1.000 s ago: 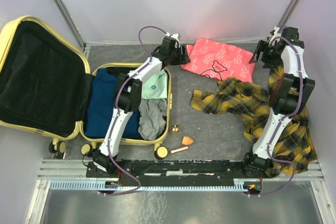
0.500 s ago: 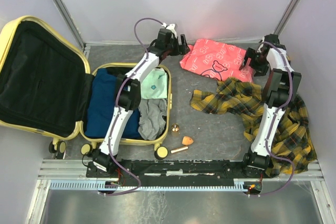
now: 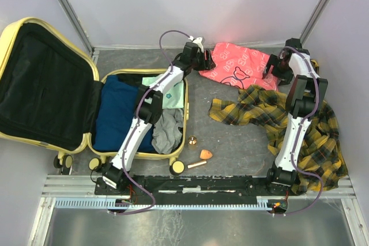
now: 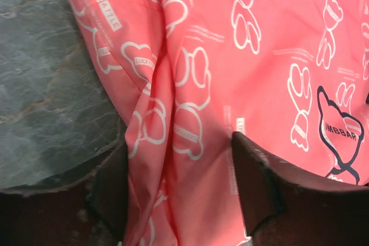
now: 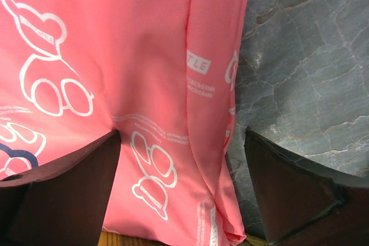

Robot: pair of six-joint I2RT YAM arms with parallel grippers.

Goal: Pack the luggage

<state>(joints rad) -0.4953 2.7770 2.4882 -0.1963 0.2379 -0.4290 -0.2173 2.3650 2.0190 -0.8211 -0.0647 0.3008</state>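
We see the luggage [image 3: 46, 84] at the left of the top view. Its lid is thrown open toward the upper left, and the base at centre-left holds a blue garment [image 3: 118, 116], a mint one [image 3: 172, 93] & a grey one [image 3: 167, 131]. Both arms reach to the pink bear-print cloth [image 3: 239, 66] at upper centre. The L gripper [image 4: 181, 197] sits at the cloth's left edge, jaws spread astride a fold. The R gripper [image 5: 179, 194] is at the right edge — jaws spread wide over the hem. A yellow plaid shirt [image 3: 271, 116] lies at lower right, partly under the R arm.
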